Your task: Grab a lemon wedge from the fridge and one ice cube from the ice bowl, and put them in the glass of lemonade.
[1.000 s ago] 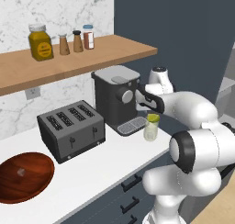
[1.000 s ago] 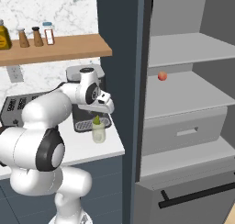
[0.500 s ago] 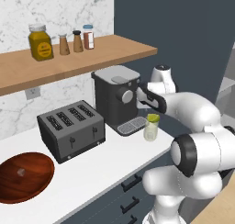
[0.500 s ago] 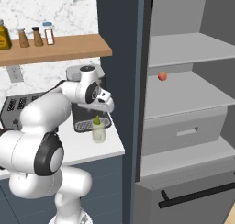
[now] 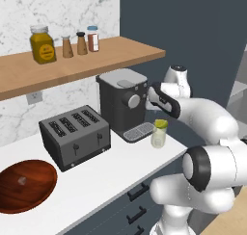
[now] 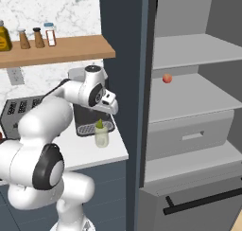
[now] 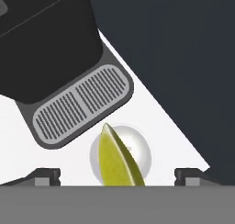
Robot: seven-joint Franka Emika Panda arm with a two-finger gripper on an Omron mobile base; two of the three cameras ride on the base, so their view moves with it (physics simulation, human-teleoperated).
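The glass of lemonade (image 5: 158,136) (image 6: 100,137) stands on the white counter in front of the coffee machine. The lemon wedge (image 7: 117,159) (image 5: 160,124) (image 6: 100,125) stands in it, tip poking above the rim. My gripper (image 5: 157,108) (image 6: 111,110) (image 7: 117,175) hangs just above the glass (image 7: 139,148), open, with nothing between its fingers. The reddish-brown ice bowl (image 5: 34,194) sits at the counter's near left, with a faint pale cube in it. To the right, the fridge (image 6: 198,109) stands open.
A black coffee machine (image 5: 123,101) with a grated drip tray (image 7: 80,106) stands just behind the glass, a toaster (image 5: 75,135) to its left. Jars and shakers (image 5: 79,42) line the wooden shelf above. A small red fruit (image 6: 167,78) lies on a fridge shelf.
The jaws have spread slightly wider and the hand has lifted a touch above the glass. The lemon wedge stays in the glass.
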